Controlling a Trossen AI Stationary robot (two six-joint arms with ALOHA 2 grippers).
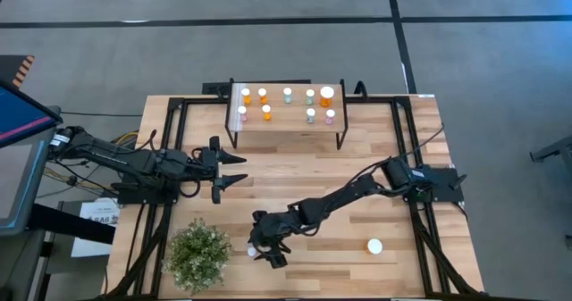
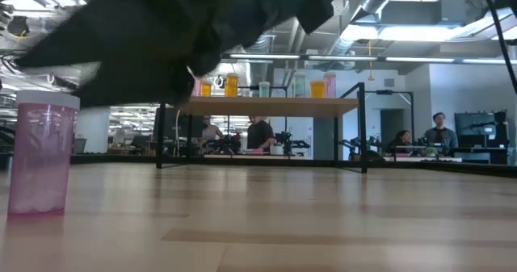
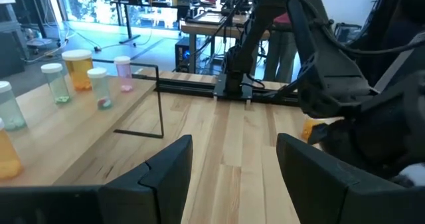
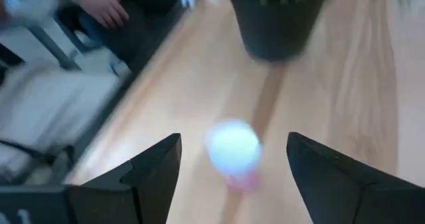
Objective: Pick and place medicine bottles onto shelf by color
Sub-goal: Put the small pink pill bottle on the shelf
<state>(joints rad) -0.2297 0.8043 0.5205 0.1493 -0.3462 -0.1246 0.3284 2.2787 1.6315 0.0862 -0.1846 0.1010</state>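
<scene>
The bench [image 1: 357, 176] is a light-wood top framed by black rails. The shelf [image 1: 286, 129] stands at its far edge, raised on thin black legs. Nine medicine bottles [image 1: 288, 95] stand on the shelf in two rows: orange ones toward the left end, pale green ones in the middle, and a larger orange bottle [image 1: 327, 96] with a pink one at the right end.

A green potted plant [image 1: 197, 253] sits at the near left of the bench.

The left arm waits at the left side of the bench, level with the space in front of the shelf. The left hand [image 1: 234, 169] points toward the bench centre, its fingers spread, holding nothing.

The right arm reaches across from the right rail toward the near centre. The right hand [image 1: 265, 252] is just beside the plant, fingers spread either side of a pink bottle [image 4: 234, 151] with a white cap standing upright on the bench; contact is not visible.

A white-capped bottle [image 1: 375, 246] stands alone at the near right, well apart from both hands.
</scene>
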